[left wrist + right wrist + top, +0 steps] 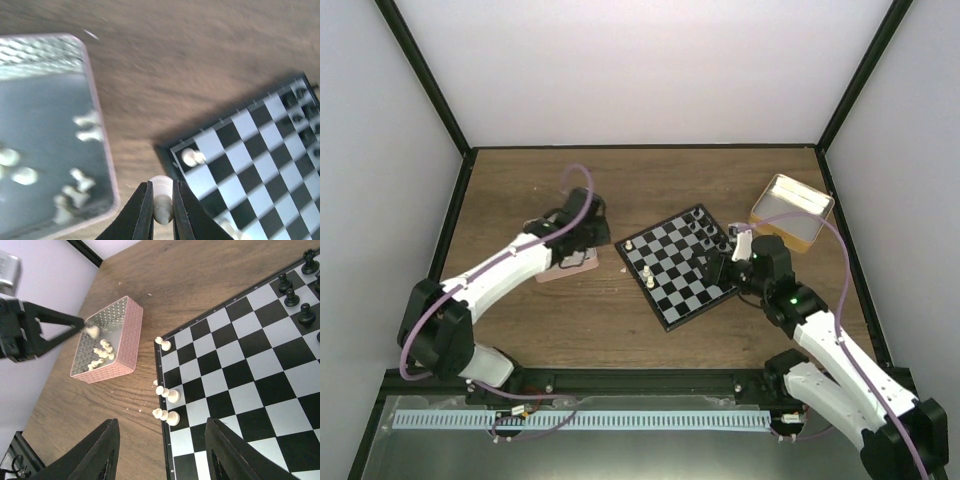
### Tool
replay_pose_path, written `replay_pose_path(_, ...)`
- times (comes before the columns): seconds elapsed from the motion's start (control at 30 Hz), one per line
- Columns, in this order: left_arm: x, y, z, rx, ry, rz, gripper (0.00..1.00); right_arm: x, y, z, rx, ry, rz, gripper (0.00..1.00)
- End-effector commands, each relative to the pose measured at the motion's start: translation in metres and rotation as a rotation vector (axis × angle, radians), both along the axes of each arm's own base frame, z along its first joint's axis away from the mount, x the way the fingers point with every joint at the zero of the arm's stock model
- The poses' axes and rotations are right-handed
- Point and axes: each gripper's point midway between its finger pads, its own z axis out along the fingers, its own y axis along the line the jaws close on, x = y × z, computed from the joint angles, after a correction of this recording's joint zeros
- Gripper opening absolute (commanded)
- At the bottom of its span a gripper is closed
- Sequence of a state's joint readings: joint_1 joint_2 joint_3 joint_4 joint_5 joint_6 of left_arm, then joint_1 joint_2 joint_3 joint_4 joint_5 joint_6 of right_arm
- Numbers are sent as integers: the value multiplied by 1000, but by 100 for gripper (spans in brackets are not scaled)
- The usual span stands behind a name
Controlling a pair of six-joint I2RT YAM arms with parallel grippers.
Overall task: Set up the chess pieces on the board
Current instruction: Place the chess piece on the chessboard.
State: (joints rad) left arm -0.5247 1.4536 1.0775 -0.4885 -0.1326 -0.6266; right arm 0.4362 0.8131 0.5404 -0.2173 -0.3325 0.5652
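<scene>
The chessboard (692, 285) lies turned at mid-table. Three cream-white pieces (169, 394) stand along its left edge, and several black pieces (292, 297) stand at its far right corner. My left gripper (162, 212) is shut on a cream-white piece (161, 199), held above the wood between the pink tin (45, 135) and the board's corner (260, 165). More white pieces (80, 180) lie in that tin. My right gripper (165, 455) is open and empty, hovering over the board's right edge. In the top view it (735, 255) is at the board's right side.
A yellow metal tin (792, 212) stands at the back right, beyond the board. The pink tin (568, 270) sits just left of the board under my left arm. Black frame posts and white walls close in the table.
</scene>
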Motion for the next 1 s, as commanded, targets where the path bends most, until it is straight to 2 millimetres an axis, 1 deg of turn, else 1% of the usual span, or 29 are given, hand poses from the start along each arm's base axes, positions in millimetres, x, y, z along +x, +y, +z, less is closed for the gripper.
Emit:
replay_pose_path(0.0,-25,-43,-21,47,48,-61,13,-13,-3,7,-3,-26,18,48)
replay_pose_path(0.07,-34,-65,-32,106,69,-111,13,-18,-7,9,-7,-46,10,49)
replay_pose_path(0.23,-46,-105,-60,200,136,-220,13,-28,-11,5,3,-47,17,50)
replay_pose_path(0.27,-47,-110,-65,213,146,-234,13,-30,-11,5,9,-45,19,50)
replay_pose_path(0.4,-46,-112,-76,247,161,-224,13,-34,-12,8,30,-61,18,50)
replay_pose_path(0.5,-43,-118,-81,247,168,-237,13,-34,-14,11,28,-77,10,51)
replay_pose_path(0.57,-40,-122,-84,251,173,-246,13,-34,-13,12,30,-83,11,51)
replay_pose_path(0.73,-31,-124,-89,281,182,-242,14,-33,-11,16,27,-94,28,51)
replay_pose_path(0.83,-29,-119,-94,313,194,-216,15,-33,-10,16,27,-95,35,52)
replay_pose_path(0.87,-29,-116,-95,319,199,-206,16,-34,-10,16,28,-95,39,51)
replay_pose_path(0.97,-31,-115,-100,315,209,-205,17,-34,-9,16,29,-97,41,52)
